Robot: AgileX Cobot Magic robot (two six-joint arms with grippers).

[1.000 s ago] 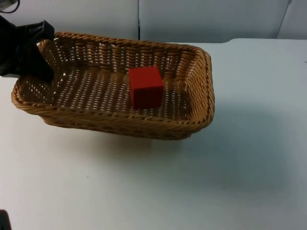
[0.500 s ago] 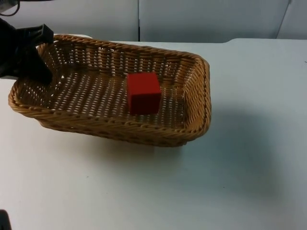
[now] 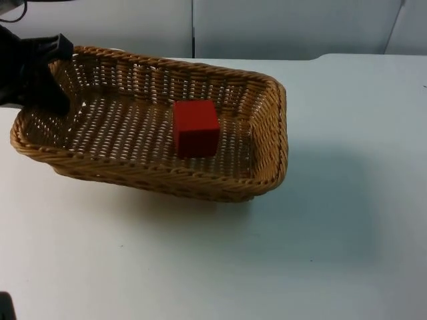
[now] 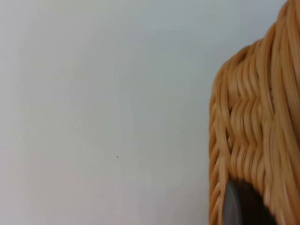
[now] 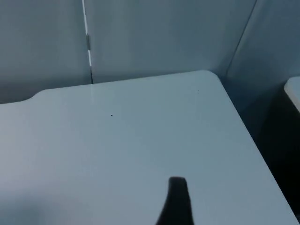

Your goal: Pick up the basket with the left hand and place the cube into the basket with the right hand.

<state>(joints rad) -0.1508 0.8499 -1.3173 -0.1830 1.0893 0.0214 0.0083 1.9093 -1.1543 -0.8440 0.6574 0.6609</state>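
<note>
Gripping the wicker basket [image 3: 267,173] by its far-left rim, our left gripper [image 3: 50,77] holds it tilted; the red cube [image 3: 195,127] sits inside. Our right gripper's opening we cannot tell.

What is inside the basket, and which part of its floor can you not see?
A red cube sits on the floor of the basket, near the middle. The floor under the cube is covered. The left gripper holds the rim.

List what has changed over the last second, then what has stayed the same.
The basket, gripped at its far-left rim by the left end effector, has shifted a little toward the picture's left in the top view. The red cube rode along inside it, and the right end effector has moved over bare table. The grip stays as it was, and the cube stays in the basket.
</note>
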